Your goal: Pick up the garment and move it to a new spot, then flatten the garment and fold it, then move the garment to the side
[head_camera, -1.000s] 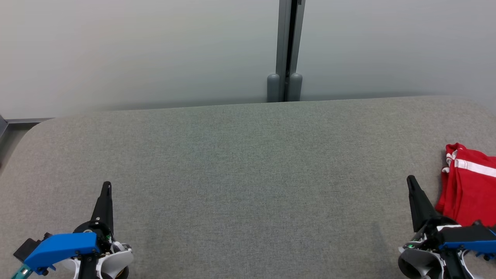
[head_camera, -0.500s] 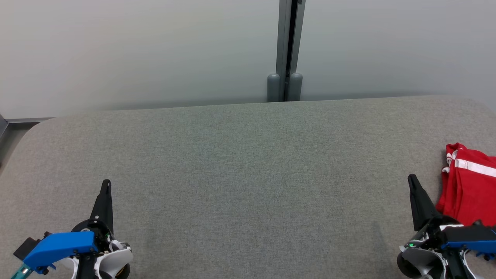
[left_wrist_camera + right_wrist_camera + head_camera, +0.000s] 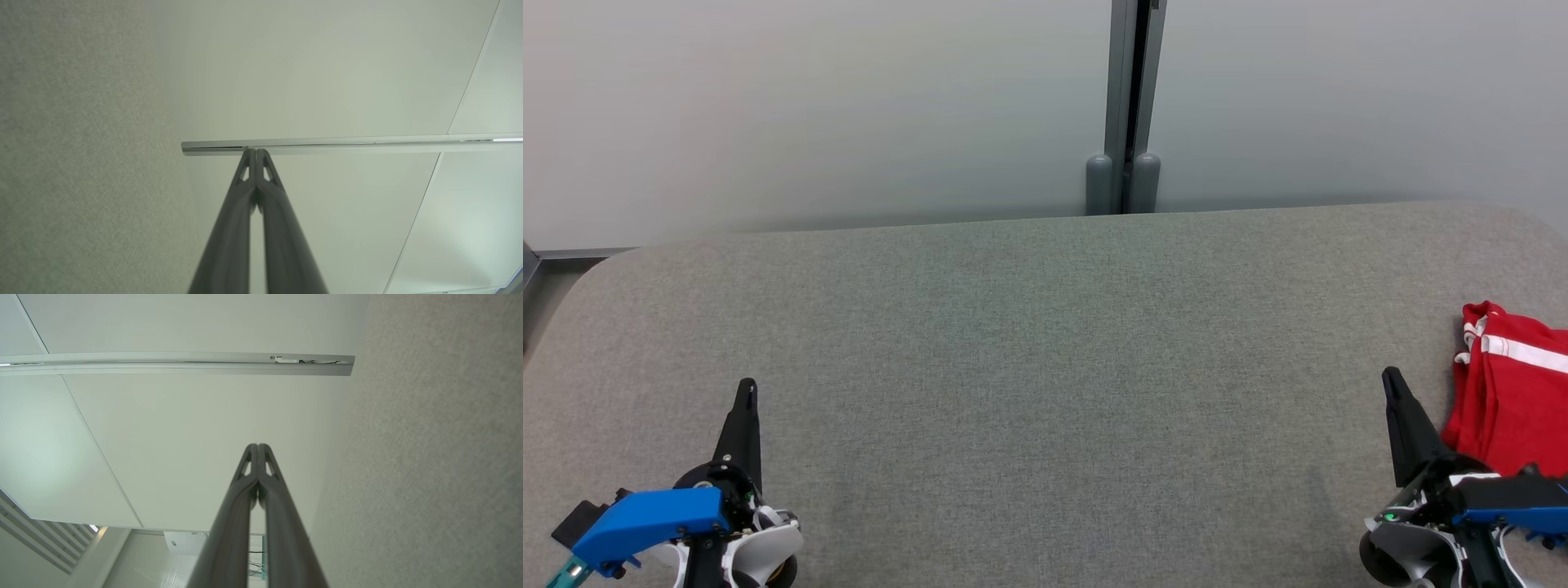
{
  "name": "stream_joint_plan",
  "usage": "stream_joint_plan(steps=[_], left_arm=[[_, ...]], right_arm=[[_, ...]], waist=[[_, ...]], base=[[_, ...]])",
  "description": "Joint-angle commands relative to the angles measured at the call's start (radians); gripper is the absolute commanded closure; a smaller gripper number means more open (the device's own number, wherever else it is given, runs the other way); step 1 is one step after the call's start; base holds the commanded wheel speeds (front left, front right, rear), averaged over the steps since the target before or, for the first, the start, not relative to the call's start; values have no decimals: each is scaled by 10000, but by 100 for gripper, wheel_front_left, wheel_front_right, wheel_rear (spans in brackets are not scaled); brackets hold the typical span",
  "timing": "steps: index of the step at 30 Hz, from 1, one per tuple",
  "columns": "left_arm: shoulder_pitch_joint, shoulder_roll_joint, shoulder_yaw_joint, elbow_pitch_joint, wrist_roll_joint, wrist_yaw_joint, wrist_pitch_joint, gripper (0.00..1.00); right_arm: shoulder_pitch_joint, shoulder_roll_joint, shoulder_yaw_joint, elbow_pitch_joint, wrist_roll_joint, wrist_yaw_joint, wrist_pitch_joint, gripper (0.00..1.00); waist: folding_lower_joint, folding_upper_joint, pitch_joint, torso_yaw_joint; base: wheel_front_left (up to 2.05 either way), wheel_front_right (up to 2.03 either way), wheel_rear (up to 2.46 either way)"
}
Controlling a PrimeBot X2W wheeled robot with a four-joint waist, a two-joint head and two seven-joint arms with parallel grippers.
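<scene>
A red garment with white stripes (image 3: 1511,392) lies folded at the far right of the grey fabric table (image 3: 1045,367), partly cut off by the head view's edge. My right gripper (image 3: 1391,377) stands just left of it, shut and empty, tips touching (image 3: 257,446). At the lower left my left gripper (image 3: 747,385) is shut with nothing in it, fingertips pressed together (image 3: 256,150). Both grippers point towards the far wall, apart from the garment.
A pale partition wall (image 3: 809,106) runs behind the table, with a grey post (image 3: 1125,106) at its middle. The table's left corner is rounded (image 3: 580,278). The table's grey fabric stretches wide between the two grippers.
Both grippers have hardly moved between the earliest frame and now. The garment has not moved.
</scene>
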Motion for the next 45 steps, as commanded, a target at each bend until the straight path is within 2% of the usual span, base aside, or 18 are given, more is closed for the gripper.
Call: stream_joint_plan(steps=[1, 45], left_arm=[[-103, -20, 19, -43, -27, 12, 35, 100], [-103, -20, 16, -44, -29, 10, 33, 100]], right_arm=[[123, -62, -21, -37, 24, 4, 34, 100], [122, -62, -19, -37, 25, 4, 33, 100]], waist=[[1, 0, -1, 0], [1, 0, -1, 0]], base=[[0, 0, 0], [0, 0, 0]])
